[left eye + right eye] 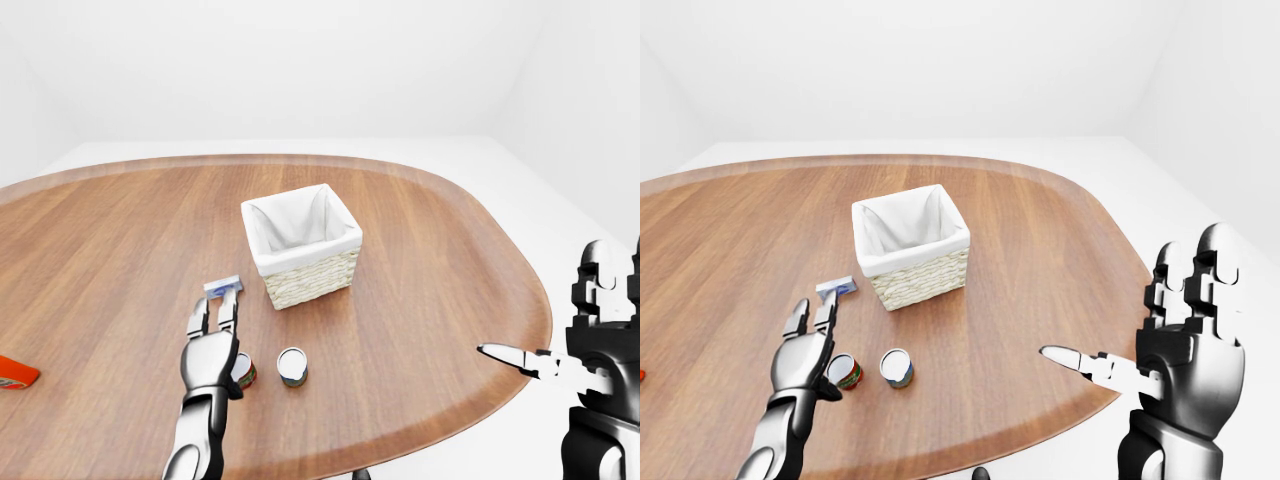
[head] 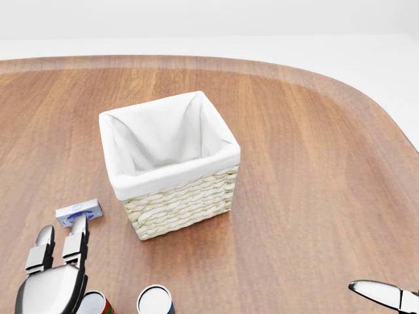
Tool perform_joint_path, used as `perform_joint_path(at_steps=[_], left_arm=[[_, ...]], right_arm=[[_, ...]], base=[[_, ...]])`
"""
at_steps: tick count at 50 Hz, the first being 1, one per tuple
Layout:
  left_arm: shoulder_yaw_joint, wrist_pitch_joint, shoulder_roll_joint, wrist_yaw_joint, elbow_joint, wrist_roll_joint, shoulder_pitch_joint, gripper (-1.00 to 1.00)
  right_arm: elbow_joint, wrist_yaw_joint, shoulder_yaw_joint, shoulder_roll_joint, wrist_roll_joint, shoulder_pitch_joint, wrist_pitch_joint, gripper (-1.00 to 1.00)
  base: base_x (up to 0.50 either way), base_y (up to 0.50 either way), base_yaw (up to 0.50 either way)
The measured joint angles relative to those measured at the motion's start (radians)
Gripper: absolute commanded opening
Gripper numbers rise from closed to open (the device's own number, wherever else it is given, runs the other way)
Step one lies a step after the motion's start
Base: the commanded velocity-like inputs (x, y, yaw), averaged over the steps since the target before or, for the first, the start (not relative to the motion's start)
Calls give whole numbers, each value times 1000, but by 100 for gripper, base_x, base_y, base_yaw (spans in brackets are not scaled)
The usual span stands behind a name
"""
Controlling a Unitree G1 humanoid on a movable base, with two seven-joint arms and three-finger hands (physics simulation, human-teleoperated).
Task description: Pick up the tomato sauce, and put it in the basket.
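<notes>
The tomato sauce can (image 1: 244,372), with a red and green label, stands on the wooden table (image 1: 430,260) near the bottom of the left-eye view, partly hidden by my left hand. My left hand (image 1: 213,335) is open, its fingers stretched flat over the table right beside the can, and it holds nothing. The wicker basket (image 2: 183,203) with a white cloth lining stands upright and empty above the can, in the middle of the head view. My right hand (image 1: 1160,330) is open and empty, off the table's right edge, far from the can.
A second can (image 1: 292,366) with a pale lid stands just right of the tomato sauce. A small blue and white box (image 2: 79,212) lies at my left fingertips, left of the basket. An orange packet (image 1: 15,373) lies at the left edge.
</notes>
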Motion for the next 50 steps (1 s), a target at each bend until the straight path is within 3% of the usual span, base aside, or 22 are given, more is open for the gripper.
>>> perform_joint_path(at_steps=[14,31,50], left_arm=[[-17,0,12,20,115,44,-16,100],[-65,0,24,150,446,42,-156,100],[-92,0,31,203,579,23,-217,100]], right_arm=[[4,1,1,1,1,2,0,100],[17,0,5,0,-1,3,0,100],[17,-2,6,-2,-1,2,0,100]], base=[[0,0,0],[0,0,0],[0,0,0]])
